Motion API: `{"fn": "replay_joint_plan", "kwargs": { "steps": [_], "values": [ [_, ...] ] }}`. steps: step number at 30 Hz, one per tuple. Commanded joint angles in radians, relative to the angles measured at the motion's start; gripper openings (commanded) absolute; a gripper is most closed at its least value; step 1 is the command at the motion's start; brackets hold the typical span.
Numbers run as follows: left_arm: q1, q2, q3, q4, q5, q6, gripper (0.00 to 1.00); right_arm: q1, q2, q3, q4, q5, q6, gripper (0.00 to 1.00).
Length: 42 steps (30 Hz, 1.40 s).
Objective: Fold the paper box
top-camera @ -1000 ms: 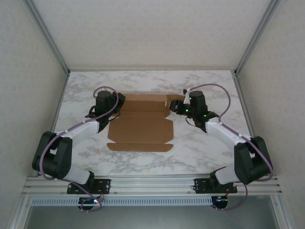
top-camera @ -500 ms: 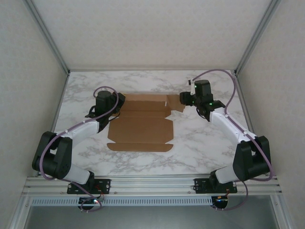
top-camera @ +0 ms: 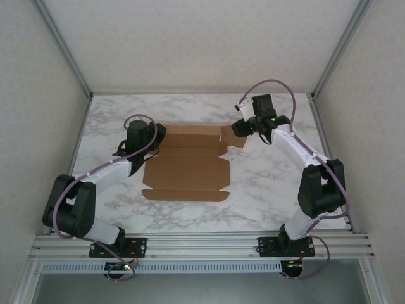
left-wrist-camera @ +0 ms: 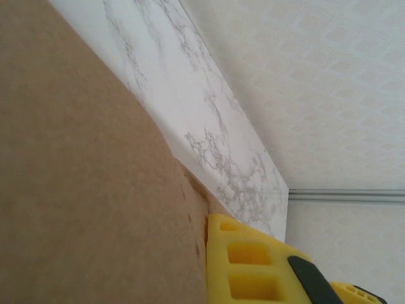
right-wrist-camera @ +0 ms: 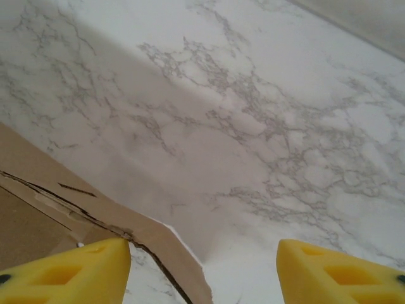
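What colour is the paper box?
The paper box is plain brown; the top external view shows it best.

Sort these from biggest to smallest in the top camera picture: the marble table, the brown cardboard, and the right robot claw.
1. marble table, biggest by far
2. paper box, lying partly folded on it
3. right gripper, smallest

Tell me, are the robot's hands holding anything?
The left gripper seems to pinch the paper box by its left edge; the right gripper is open, holding nothing.
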Motion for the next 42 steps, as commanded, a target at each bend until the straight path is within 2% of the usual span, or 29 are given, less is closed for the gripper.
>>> {"fn": "replay_joint_plan", "kwargs": {
  "steps": [1, 5, 8, 14, 17, 20, 21, 24, 28, 30, 34, 39, 42],
  "values": [
    [0.005, 0.024, -0.001, -0.115, 0.016, 0.043, 0.00, -0.009, 0.011, -0.013, -0.064, -0.063, -0.029, 0.61],
    [0.007, 0.023, -0.003, -0.111, 0.017, 0.045, 0.00, -0.015, 0.012, -0.042, -0.055, -0.082, -0.025, 0.60],
    [0.009, 0.023, -0.006, -0.112, 0.015, 0.046, 0.00, -0.016, 0.020, -0.037, -0.061, -0.094, -0.013, 0.56],
    [0.010, 0.023, -0.005, -0.111, 0.014, 0.043, 0.00, -0.024, 0.033, -0.046, -0.059, -0.049, 0.005, 0.52],
    [0.011, 0.025, -0.006, -0.111, 0.012, 0.039, 0.00, -0.029, 0.038, -0.045, -0.058, -0.011, 0.038, 0.41],
    [0.011, 0.026, -0.006, -0.103, 0.017, 0.037, 0.00, -0.028, 0.046, -0.027, -0.067, -0.032, 0.099, 0.22],
    [0.011, 0.027, -0.006, -0.101, 0.017, 0.038, 0.00, -0.028, 0.048, -0.022, -0.069, -0.050, 0.132, 0.16],
    [0.011, 0.030, -0.005, -0.096, 0.020, 0.033, 0.00, -0.018, 0.040, -0.030, -0.050, -0.073, 0.225, 0.09],
    [0.010, 0.032, -0.003, -0.095, 0.019, 0.031, 0.00, 0.031, 0.016, -0.056, -0.024, -0.058, 0.340, 0.04],
    [0.011, 0.033, -0.002, -0.096, 0.017, 0.027, 0.00, 0.060, 0.005, -0.069, -0.023, 0.024, 0.426, 0.04],
    [0.011, 0.036, -0.003, -0.095, 0.014, 0.021, 0.00, 0.088, -0.015, -0.111, -0.039, 0.164, 0.716, 0.05],
    [0.011, 0.045, -0.002, -0.092, 0.014, 0.014, 0.00, 0.112, -0.050, -0.173, 0.043, 0.153, 0.992, 0.04],
    [0.011, 0.040, -0.002, -0.097, 0.008, 0.010, 0.00, 0.119, -0.049, -0.135, 0.032, 0.112, 1.001, 0.04]
  ]
}}
